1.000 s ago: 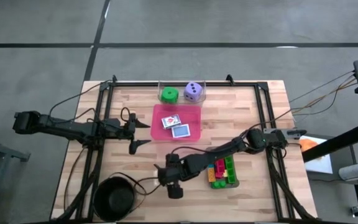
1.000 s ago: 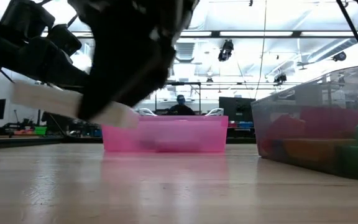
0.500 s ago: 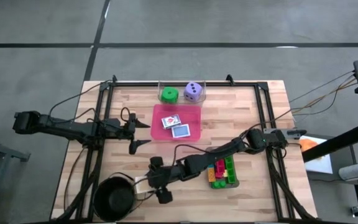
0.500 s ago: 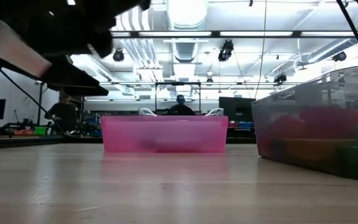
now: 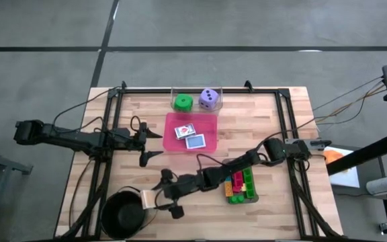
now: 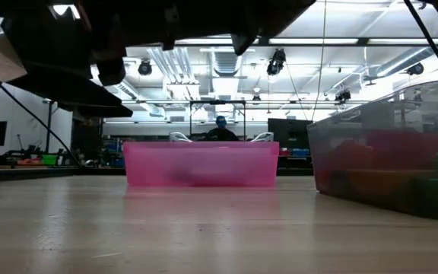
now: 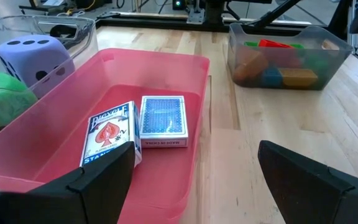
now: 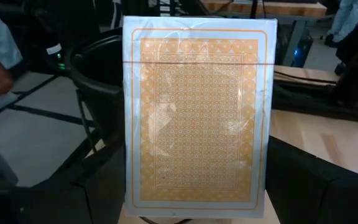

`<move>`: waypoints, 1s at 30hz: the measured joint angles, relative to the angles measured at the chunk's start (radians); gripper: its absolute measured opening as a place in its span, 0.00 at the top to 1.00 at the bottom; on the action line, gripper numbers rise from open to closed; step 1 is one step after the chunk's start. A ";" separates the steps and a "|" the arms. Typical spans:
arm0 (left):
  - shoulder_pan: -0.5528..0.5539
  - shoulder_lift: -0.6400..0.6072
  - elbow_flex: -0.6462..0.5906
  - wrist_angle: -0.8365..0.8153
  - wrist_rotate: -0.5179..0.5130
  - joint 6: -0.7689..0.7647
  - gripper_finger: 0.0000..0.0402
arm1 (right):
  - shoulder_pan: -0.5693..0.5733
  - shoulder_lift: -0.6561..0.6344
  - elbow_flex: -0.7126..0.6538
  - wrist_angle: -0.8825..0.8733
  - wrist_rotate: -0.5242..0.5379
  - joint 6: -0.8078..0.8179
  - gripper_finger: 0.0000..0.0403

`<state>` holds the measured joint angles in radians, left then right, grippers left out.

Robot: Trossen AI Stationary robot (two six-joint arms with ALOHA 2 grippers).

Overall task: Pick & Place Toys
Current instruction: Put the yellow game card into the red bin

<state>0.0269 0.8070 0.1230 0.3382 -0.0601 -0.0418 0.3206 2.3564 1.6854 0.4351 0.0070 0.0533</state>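
The right gripper (image 5: 154,199) holds an orange card pack (image 8: 196,118) between its fingers (image 8: 303,180), just beside the black bowl (image 5: 123,216) at its rim. The left gripper (image 5: 154,144) waits just beside the pink tray (image 5: 210,146), fingers (image 7: 101,180) spread wide and empty. Two card packs (image 7: 163,121) lie in that tray. Beyond the tray, a clear tray (image 5: 197,90) holds the green die (image 5: 183,103) and purple die (image 5: 209,99). The bricks (image 5: 240,185) sit in a grey tray (image 5: 254,197) on the tabletop (image 5: 267,121), between the bowl and the right arm's base.

Right claw (image 5: 154,199) clamped, left claw (image 5: 152,144) agape
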 joint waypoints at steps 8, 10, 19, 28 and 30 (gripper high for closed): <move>0.000 0.000 0.000 -0.002 0.000 0.000 0.15 | -0.002 -0.002 -0.005 0.005 -0.016 -0.009 0.25; 0.000 0.000 0.000 -0.002 0.000 0.000 0.15 | -0.004 -0.003 -0.006 0.023 -0.034 -0.018 0.25; 0.000 0.000 0.000 -0.003 0.000 0.000 0.15 | -0.029 -0.004 -0.119 0.395 -0.082 -0.024 0.25; -0.001 0.001 0.000 -0.018 0.000 0.000 0.15 | -0.065 -0.120 -0.345 0.450 -0.042 0.007 0.25; -0.001 0.001 0.000 -0.018 0.000 0.000 0.15 | -0.072 -0.172 -0.406 0.450 -0.026 0.003 0.25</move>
<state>0.0257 0.8078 0.1230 0.3202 -0.0601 -0.0422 0.2489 2.1846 1.2792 0.8851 -0.0189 0.0559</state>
